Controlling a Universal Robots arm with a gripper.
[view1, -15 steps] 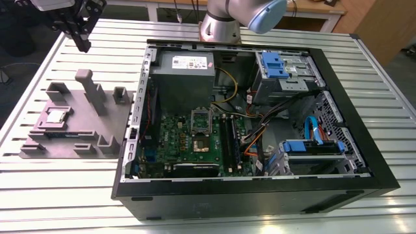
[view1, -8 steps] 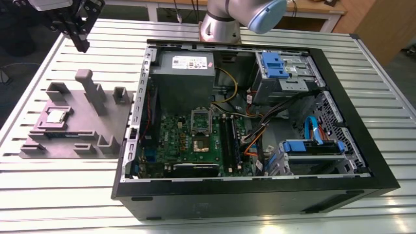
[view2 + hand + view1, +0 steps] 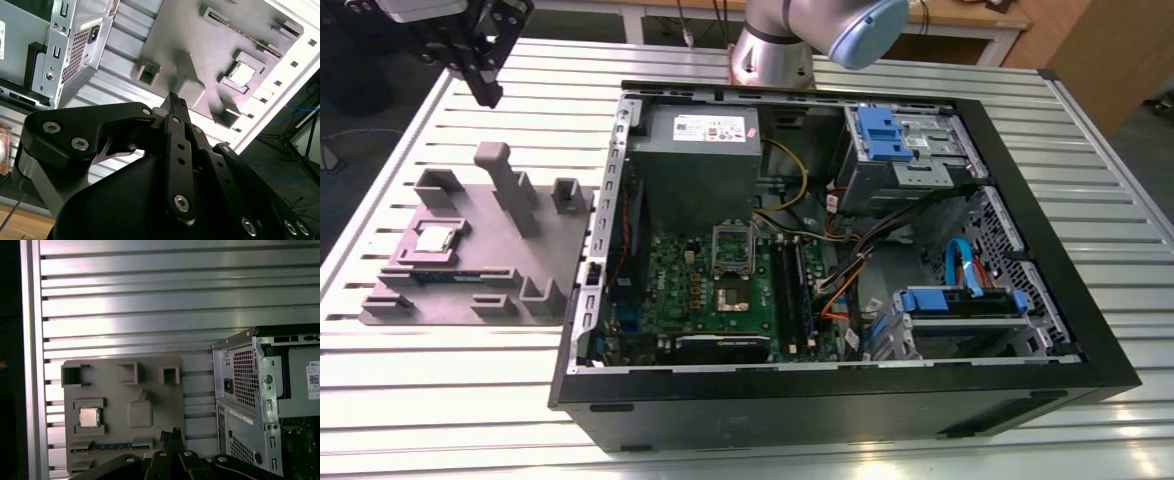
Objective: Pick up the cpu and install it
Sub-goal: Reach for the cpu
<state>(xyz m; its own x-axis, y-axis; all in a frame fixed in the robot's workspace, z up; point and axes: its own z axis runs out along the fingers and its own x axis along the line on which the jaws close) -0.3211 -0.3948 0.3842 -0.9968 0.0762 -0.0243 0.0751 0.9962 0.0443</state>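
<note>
Silvery cpu sits in the grey tray on the worktop; my gripper hovers well apart, fingers together, empty.

The table is a silvery metal top made of long parallel slats with dark grooves between them. The gripper hangs above its corner at the exterior view's left. Two things lie directly on the slats. A flat grey holder plate, with raised blocks and pockets, lies below the gripper and a little ahead of its tips. An open black computer case lies on its side, lower than the gripper and off toward the exterior view's right. In the first wrist view, a narrow strip of bare slats separates plate and case. More bare slats surround the plate.
</note>
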